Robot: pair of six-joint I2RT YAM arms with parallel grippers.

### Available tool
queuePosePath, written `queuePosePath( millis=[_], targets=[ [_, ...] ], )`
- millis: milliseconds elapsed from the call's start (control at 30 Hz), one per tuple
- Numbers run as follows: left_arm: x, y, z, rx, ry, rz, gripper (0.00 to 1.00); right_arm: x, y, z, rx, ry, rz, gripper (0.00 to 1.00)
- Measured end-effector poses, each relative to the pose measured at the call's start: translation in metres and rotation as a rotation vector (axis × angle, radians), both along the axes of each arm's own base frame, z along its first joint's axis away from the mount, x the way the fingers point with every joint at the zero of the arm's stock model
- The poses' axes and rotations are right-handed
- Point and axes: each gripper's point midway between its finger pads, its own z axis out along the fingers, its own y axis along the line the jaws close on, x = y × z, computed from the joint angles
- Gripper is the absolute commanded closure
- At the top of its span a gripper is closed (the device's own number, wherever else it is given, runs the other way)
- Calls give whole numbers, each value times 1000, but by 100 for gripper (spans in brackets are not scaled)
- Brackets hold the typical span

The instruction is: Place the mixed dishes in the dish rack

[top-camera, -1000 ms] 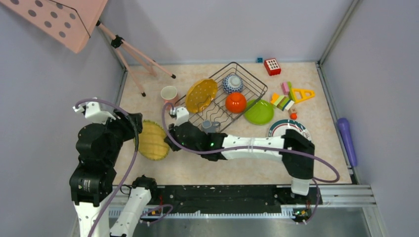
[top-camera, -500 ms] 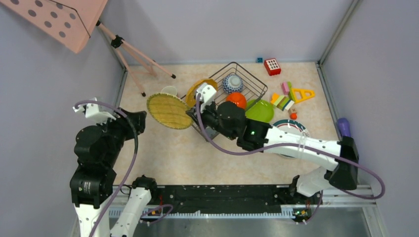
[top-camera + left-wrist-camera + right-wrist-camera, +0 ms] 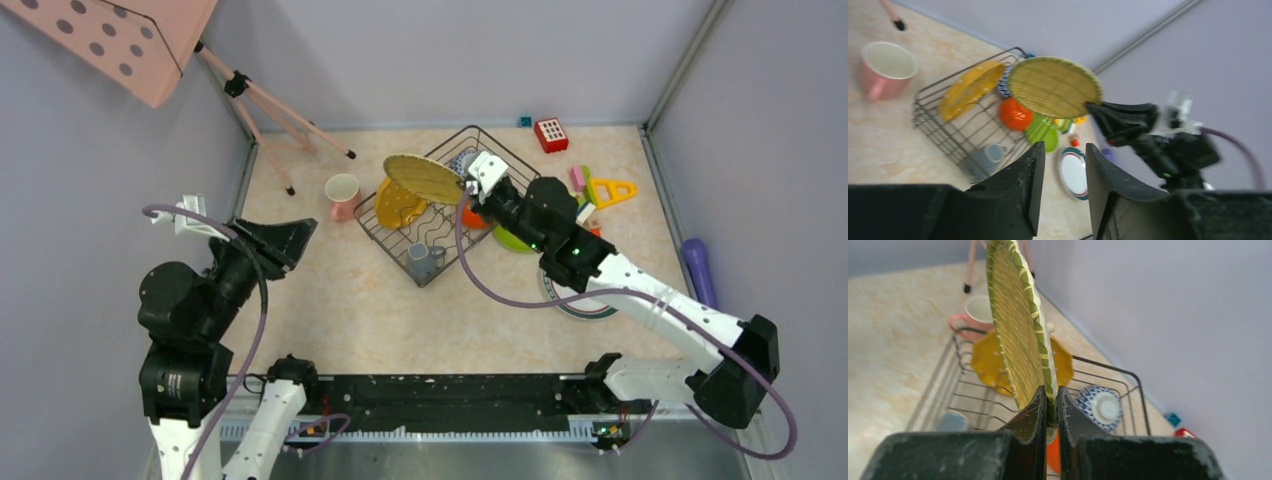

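Note:
My right gripper point(image 3: 472, 188) point(image 3: 1050, 407) is shut on the rim of a round woven tray point(image 3: 424, 177) point(image 3: 1018, 325) and holds it in the air over the dish rack point(image 3: 400, 243) point(image 3: 1128, 375). In the rack stand the yellow scalloped plate point(image 3: 398, 205), the patterned bowl point(image 3: 1102, 406), the orange-red bowl point(image 3: 1015, 113) and the grey mug point(image 3: 422, 262). The pink mug point(image 3: 342, 193) stands on the table left of the rack. The lime green plate point(image 3: 515, 240) and the white green-rimmed plate point(image 3: 566, 298) lie to the right, partly hidden by my right arm. My left gripper point(image 3: 300, 231) point(image 3: 1062, 170) is open and empty, raised at the left.
Coloured toy blocks point(image 3: 590, 190) and a red block point(image 3: 551, 134) lie at the back right. A purple cylinder point(image 3: 700, 270) lies by the right wall. A pink tripod leg point(image 3: 290, 120) stands at the back left.
My right gripper has lifted the round woven tray from the table at the left and carried it right and back, to above the rack. My left gripper has turned towards the rack.

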Motion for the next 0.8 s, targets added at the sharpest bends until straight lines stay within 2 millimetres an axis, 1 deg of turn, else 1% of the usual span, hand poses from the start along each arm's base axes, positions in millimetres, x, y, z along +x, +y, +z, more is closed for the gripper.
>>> queuePosePath(
  millis=[100, 167, 233, 267, 367, 433, 467, 533, 600, 700, 800],
  targets=[
    [-8, -14, 19, -96, -34, -73, 67, 22, -16, -25, -116, -37, 12, 100],
    [-14, -22, 32, -153, -57, -124, 69, 32, -18, -42, -186, -44, 59, 100],
    [-20, -30, 44, -207, -75, -180, 71, 39, -17, -58, -249, -56, 119, 100],
    [-23, -34, 50, -227, -85, -205, 72, 41, -16, -63, -271, -64, 137, 100],
    [-29, -39, 62, -254, -119, -251, 73, 48, -10, -79, -353, -106, 197, 100],
    [-32, -42, 69, -257, -144, -277, 79, 52, -4, -92, -410, -131, 242, 100],
    [-33, -43, 70, -254, -153, -286, 80, 54, -1, -96, -433, -135, 260, 100],
    [-32, -43, 69, -244, -158, -289, 80, 59, 5, -102, -481, -151, 292, 100],
    [-27, -43, 61, -231, -147, -285, 80, 64, 8, -102, -510, -176, 305, 100],
    [-15, -43, 44, -196, -99, -268, 83, 68, 11, -94, -552, -252, 320, 100],
    [3, -41, 26, -145, -44, -244, 83, 70, 12, -86, -589, -323, 332, 100]
  ],
)
